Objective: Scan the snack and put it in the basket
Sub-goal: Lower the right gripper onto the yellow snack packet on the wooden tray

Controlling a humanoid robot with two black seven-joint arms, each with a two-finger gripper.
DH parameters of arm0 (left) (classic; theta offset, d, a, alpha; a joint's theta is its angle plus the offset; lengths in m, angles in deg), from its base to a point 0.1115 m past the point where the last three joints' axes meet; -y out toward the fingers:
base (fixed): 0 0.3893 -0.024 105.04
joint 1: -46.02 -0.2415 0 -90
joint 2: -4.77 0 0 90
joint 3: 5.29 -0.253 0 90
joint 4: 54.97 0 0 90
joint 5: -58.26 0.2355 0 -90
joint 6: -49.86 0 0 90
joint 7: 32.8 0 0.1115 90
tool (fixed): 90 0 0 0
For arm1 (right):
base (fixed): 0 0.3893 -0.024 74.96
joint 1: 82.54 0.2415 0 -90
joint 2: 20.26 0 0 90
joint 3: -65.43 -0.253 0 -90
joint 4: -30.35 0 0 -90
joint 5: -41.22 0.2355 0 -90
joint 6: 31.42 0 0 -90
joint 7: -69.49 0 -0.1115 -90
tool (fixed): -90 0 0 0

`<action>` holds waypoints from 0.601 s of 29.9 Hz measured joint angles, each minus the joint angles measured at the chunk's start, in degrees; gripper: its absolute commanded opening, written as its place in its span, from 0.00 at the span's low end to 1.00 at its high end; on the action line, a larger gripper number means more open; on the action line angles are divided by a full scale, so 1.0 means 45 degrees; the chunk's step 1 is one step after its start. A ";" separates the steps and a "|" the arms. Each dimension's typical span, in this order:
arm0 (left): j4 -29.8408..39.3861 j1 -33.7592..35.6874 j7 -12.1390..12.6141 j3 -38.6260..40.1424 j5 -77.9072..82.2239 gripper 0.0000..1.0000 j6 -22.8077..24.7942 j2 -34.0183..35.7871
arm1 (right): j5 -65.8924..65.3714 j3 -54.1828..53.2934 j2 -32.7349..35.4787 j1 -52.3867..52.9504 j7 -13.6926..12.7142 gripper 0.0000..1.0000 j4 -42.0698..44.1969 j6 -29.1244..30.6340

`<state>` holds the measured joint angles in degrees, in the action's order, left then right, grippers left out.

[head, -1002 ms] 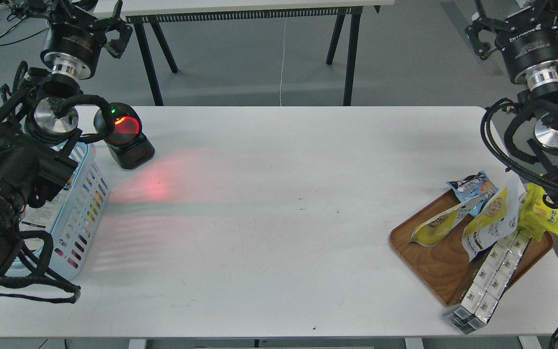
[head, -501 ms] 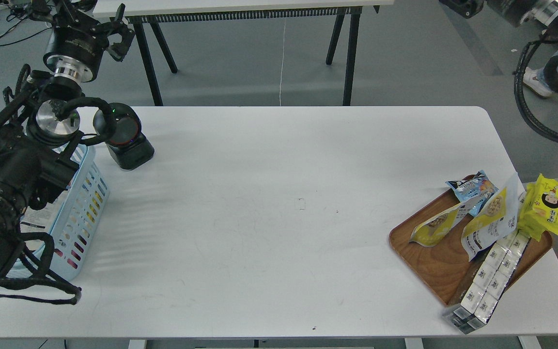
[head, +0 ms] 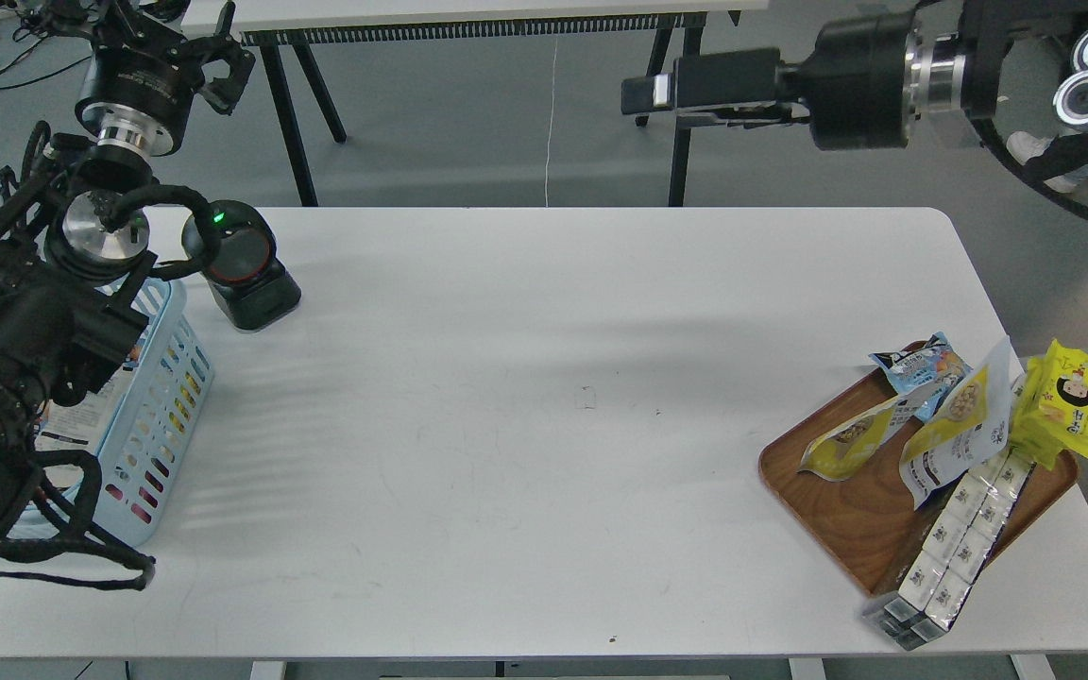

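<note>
The snack (head: 964, 427), a white and yellow pouch with a picture of tan beans, leans upright on the brown wooden tray (head: 846, 510) at the right. A second similar pouch (head: 851, 439) lies flat beside it. The light blue basket (head: 161, 397) stands at the table's left edge, partly hidden by my left arm. My left gripper (head: 161, 42) is raised at the top left, above the basket and scanner, fingers spread and empty. My right gripper (head: 643, 94) points left, high beyond the table's far edge and far from the snack; it is seen side-on.
A black barcode scanner (head: 242, 264) with a green light stands next to the basket. The tray also holds a pale blue packet (head: 922, 366), a bright yellow pack (head: 1065, 401) and a long pack of white cartons (head: 955, 557) overhanging the tray's front. Printed packets (head: 81, 416) lie in the basket.
My right arm has swung up from the right edge, and its gripper now reaches left across the top. The scanner's red light has gone out. My left arm has barely moved.
</note>
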<state>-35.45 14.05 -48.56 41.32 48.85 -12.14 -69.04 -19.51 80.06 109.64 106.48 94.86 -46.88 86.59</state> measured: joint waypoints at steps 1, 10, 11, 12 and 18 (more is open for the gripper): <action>0.0000 -0.0001 0.0011 -0.0030 0.0002 1.00 0.0000 -0.0002 | -0.0346 0.0478 0.0000 0.0359 0.0020 0.99 -0.0346 -0.0001; 0.0000 -0.0006 0.0073 -0.0098 0.0020 1.00 0.0000 -0.0004 | -0.4058 0.3430 -0.0092 0.2560 0.0497 0.98 -0.2828 -0.0003; 0.0000 -0.0006 0.0073 -0.0096 0.0021 1.00 0.0000 -0.0003 | -0.4579 0.3765 -0.0094 0.2756 0.0540 0.97 -0.3140 -0.0003; 0.0000 -0.0006 0.0073 -0.0094 0.0021 1.00 0.0000 -0.0001 | -0.5053 0.4067 -0.0095 0.2919 0.0562 0.97 -0.3405 -0.0004; -0.0003 -0.0007 0.0069 -0.0086 0.0021 1.00 0.0000 0.0032 | -0.8133 0.6119 -0.0096 0.3274 0.0585 0.92 -0.4088 -0.0783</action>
<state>-35.47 14.02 -48.25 40.93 48.94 -12.14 -68.89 -56.11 107.60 109.21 121.22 97.49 -65.27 83.06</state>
